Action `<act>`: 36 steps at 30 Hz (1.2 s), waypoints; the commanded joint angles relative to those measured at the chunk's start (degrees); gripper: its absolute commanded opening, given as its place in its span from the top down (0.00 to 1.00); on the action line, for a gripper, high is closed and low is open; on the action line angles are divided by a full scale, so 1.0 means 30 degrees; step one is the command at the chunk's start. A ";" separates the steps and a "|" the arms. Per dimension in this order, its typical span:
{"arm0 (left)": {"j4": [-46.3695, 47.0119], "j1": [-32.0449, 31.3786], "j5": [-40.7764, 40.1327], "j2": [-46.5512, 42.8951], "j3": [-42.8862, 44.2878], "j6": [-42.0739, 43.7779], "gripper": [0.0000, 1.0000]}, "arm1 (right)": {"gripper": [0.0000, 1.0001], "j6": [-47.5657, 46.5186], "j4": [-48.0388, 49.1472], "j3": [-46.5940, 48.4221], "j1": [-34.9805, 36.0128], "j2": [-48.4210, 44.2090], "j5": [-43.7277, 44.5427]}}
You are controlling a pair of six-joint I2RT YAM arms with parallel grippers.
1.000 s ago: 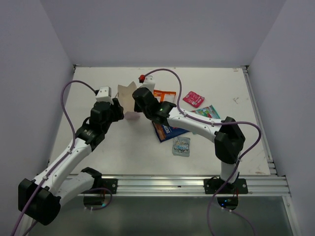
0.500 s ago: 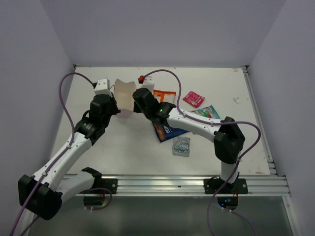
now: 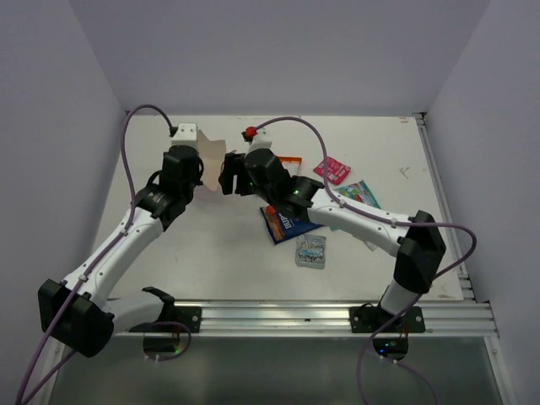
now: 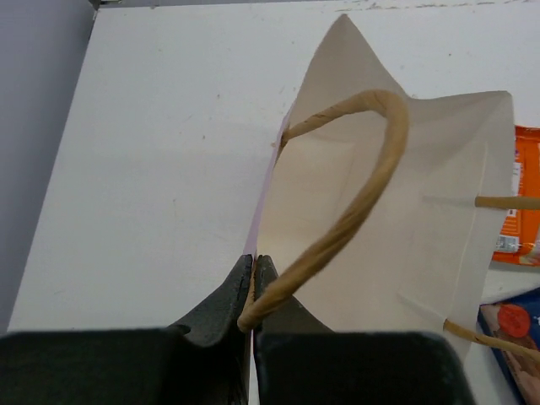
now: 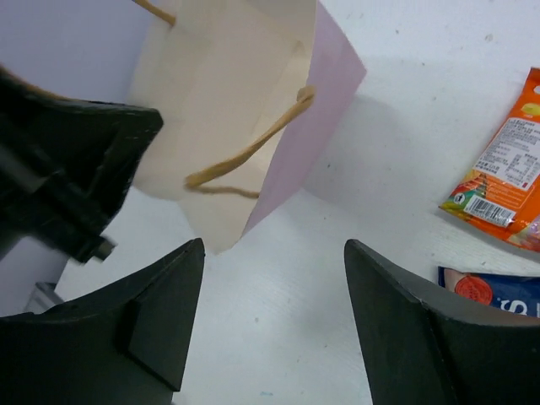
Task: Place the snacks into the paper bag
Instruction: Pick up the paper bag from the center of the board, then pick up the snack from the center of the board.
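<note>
Two arms meet over the far left-centre of the white table (image 3: 202, 253) in the top view. The left gripper (image 3: 204, 163) sits against the left side of the paper bag (image 3: 214, 152), and the right gripper (image 3: 228, 177) hangs just beside the bag's near right corner. Six packets lie on the table to the right of the bag, apart from it. The orange packet (image 3: 289, 161) is partly hidden behind the right arm, with the pink-red packet (image 3: 332, 170) and the teal-green packet (image 3: 359, 193) further right. The dark blue packet (image 3: 285, 224) lies partly under that arm, and the silver-grey packet (image 3: 310, 251) is nearest the bases. In the left wrist view, the left fingers (image 4: 239, 291) are pressed together on the bag's thin wall at its rim, beside the root of a tan string handle (image 4: 371, 169). That handle arcs across the open mouth, and the cream inside faces the camera. Corners of the orange and dark blue packets show at the right edge. In the right wrist view, the right fingers (image 5: 160, 312) stand wide apart with bare table between them. The bag lies just ahead of the gap, its mouth turned toward the camera and its pale pink side on the right. The left gripper's dark body is at the bag's left, and the orange and dark blue packets lie off to the right.
</note>
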 commanded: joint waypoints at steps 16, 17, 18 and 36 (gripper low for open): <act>0.0466 -0.0061 -0.3359 0.1079 0.0414 0.3710 1.00 | 0.16 -0.0281 0.0283 -0.9188 -0.4711 -0.8249 -0.2473; 0.0496 -0.0061 -0.3329 0.1050 0.0355 0.3710 1.00 | 0.16 -0.0077 0.0432 -0.9662 -0.5528 -0.8366 -0.2505; 0.0525 -0.0061 -0.3300 0.1021 0.0238 0.3710 1.00 | 0.16 -0.0046 0.0491 -1.0044 -0.5885 -0.8541 -0.2534; 0.1521 -0.0002 -0.2362 0.0669 -0.0789 0.3945 1.00 | 0.28 -0.2506 0.0200 -1.0399 -1.0898 -0.3652 -0.6689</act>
